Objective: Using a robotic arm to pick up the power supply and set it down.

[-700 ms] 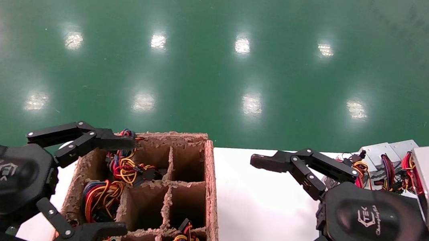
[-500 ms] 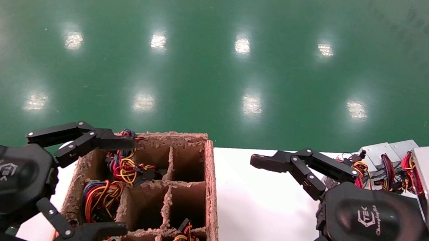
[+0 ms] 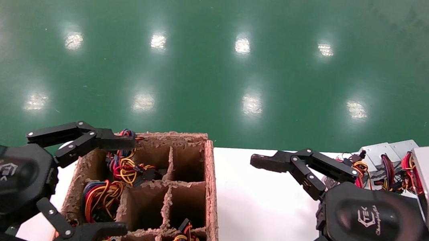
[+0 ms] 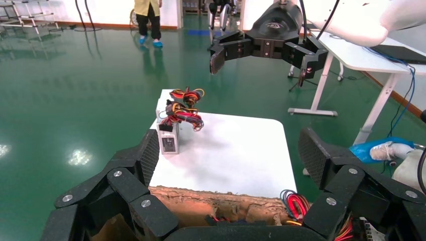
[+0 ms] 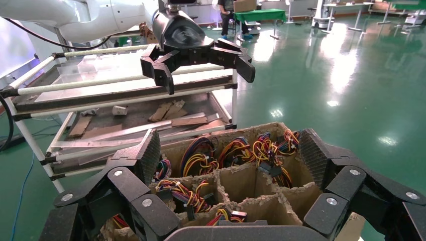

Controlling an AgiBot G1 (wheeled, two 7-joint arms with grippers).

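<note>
Right gripper: the right gripper (image 3: 259, 208) hangs over the bare white worktop (image 3: 261, 206), jaws spread wide and holding nothing; it is probably poised between pickup and drop spots.
Left gripper: the left gripper (image 3: 110, 183) hovers over the left side of the cardboard divider box (image 3: 211, 201), also wide and empty, likely parked.
Power supply: finished units (image 3: 386, 156) stand at the far right of the worktop, just beside the right wrist, wire bundles on top; the left wrist view shows them (image 4: 168, 133) upright at the worktop's far edge.
Divider box: its compartments hold coloured wire bundles (image 5: 201, 158), so more supplies seem to sit upright inside, wires uppermost; a few cells look empty.
Next move: probably a reach into a filled cell.
</note>
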